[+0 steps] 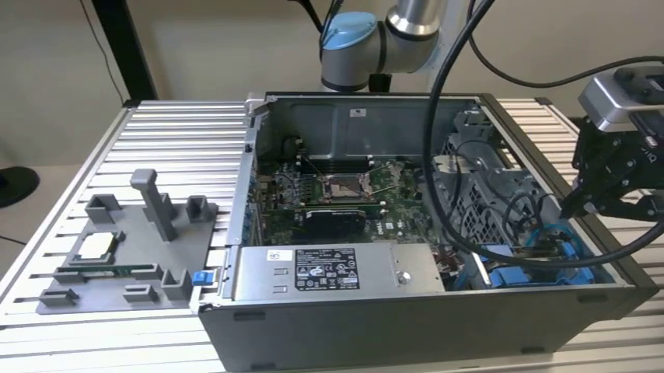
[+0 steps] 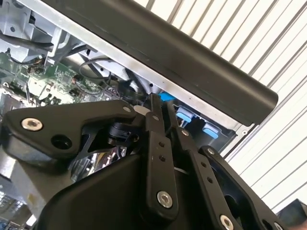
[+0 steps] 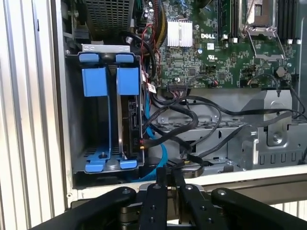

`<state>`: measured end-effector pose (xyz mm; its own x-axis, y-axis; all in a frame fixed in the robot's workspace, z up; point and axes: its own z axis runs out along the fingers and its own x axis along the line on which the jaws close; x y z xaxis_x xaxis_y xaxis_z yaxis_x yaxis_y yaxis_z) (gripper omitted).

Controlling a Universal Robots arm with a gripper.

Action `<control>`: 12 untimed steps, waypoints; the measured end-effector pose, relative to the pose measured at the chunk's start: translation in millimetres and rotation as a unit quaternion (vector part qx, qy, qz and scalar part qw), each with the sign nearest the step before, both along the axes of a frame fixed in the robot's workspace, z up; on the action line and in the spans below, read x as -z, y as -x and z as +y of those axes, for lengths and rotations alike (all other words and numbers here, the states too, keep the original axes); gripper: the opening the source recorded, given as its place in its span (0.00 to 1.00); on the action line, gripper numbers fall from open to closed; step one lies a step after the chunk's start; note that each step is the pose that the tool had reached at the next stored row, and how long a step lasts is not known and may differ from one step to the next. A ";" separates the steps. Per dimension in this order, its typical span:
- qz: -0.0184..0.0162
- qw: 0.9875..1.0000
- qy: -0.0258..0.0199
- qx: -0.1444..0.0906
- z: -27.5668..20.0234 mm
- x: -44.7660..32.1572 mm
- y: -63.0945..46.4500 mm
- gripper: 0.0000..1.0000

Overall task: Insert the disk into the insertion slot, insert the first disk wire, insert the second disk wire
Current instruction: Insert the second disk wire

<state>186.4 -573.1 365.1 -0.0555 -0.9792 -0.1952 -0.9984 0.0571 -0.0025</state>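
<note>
Disk step looks done: flat hard drive in bright blue plastic carrier [image 3: 130,120] sits on edge inside grey metal drive bay w/ blue clips [image 3: 76,124]. In exterior view, bay at 4 o'clock corner of open dark-grey metal PC case [image 1: 415,326]. Black gripper [image 3: 168,173] over case rim near bay, approx 3 o'clock; fingers pinched together, nothing clearly btwn. Blue flat cable [image 3: 153,139] + black wires [image 3: 206,115] beside disk. Plugged or not: can't tell. Judged: wire steps not confirmed.

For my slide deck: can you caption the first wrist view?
End effector at the case rim, facing the blue-clipped drive bay, cables and motherboard.
</note>
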 end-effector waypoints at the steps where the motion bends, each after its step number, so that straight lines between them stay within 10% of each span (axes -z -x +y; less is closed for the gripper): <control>1: 0.000 1.000 -0.002 0.000 0.0 0.1 0.1 0.00; 6: -0.001 1.000 -0.011 0.000 0.0 -1.0 4.9 0.00; 12: -0.001 1.000 -0.011 0.000 0.3 -20.8 17.7 0.00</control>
